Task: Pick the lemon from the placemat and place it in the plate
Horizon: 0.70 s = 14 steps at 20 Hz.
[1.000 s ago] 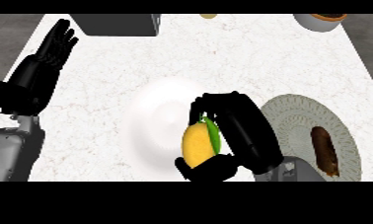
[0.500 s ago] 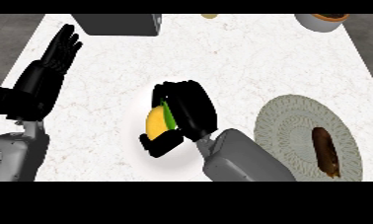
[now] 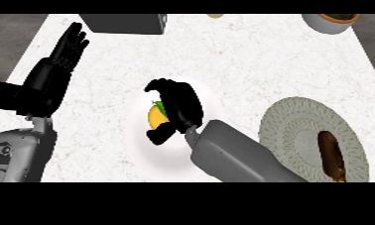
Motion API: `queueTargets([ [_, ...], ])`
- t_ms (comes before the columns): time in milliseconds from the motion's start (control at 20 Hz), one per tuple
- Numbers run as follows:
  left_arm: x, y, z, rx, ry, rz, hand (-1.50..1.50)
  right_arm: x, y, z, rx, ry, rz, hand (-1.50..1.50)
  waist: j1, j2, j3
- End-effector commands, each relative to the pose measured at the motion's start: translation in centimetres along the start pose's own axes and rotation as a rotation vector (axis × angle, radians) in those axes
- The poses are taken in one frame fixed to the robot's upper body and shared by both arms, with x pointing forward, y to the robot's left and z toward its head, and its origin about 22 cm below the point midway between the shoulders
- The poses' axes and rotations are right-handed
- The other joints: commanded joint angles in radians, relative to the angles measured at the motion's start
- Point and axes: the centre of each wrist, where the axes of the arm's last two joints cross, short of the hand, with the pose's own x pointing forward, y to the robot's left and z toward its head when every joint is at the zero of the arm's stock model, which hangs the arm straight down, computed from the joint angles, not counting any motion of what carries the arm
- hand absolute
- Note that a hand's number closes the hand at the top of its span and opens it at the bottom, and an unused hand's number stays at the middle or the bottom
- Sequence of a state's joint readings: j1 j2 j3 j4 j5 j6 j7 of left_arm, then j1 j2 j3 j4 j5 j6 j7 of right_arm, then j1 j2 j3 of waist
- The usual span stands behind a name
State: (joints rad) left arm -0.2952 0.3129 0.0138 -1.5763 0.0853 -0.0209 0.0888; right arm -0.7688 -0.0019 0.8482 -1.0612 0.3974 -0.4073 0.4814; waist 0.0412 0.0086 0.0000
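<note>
Even, fairly bright light falls from above on the white speckled stone counter (image 3: 242,60), with no glare. The black right hand (image 3: 176,104) casts only a faint, soft shadow onto the round white plate (image 3: 139,137) beneath it. Edges look slightly soft throughout.

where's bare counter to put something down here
Free: the stretch between the right hand and the pot at the far right corner, and the strip between the left hand and the plate. Crowded: the plate, under the lemon and hand, and the placemat with a brown item.
</note>
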Motion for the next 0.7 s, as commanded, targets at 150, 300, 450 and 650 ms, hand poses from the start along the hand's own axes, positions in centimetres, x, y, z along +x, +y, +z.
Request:
queueTargets([
  [150, -0.2, -0.2, -0.4, -0.016, -0.011, -0.002, 0.00, -0.1, 1.3, -0.1, -0.021, -0.049, -0.185, -1.50, 0.023, 0.007, 0.001],
  [300, 1.6, -0.6, -1.4, -0.024, -0.010, 0.007, 0.00, -0.8, 0.3, -1.2, -0.100, -0.067, -0.272, -1.50, 0.016, 0.006, 0.001],
  [450, 1.3, 0.5, -0.9, -0.026, -0.011, 0.005, 0.00, 0.1, -0.3, -1.2, -0.179, -0.085, -0.372, -1.50, 0.014, 0.003, 0.001],
  [650, -0.2, 1.1, -0.3, 0.010, 0.012, 0.006, 0.00, -1.8, -0.9, -0.9, -0.187, -0.082, -0.548, -1.50, -0.018, -0.001, 0.001],
])
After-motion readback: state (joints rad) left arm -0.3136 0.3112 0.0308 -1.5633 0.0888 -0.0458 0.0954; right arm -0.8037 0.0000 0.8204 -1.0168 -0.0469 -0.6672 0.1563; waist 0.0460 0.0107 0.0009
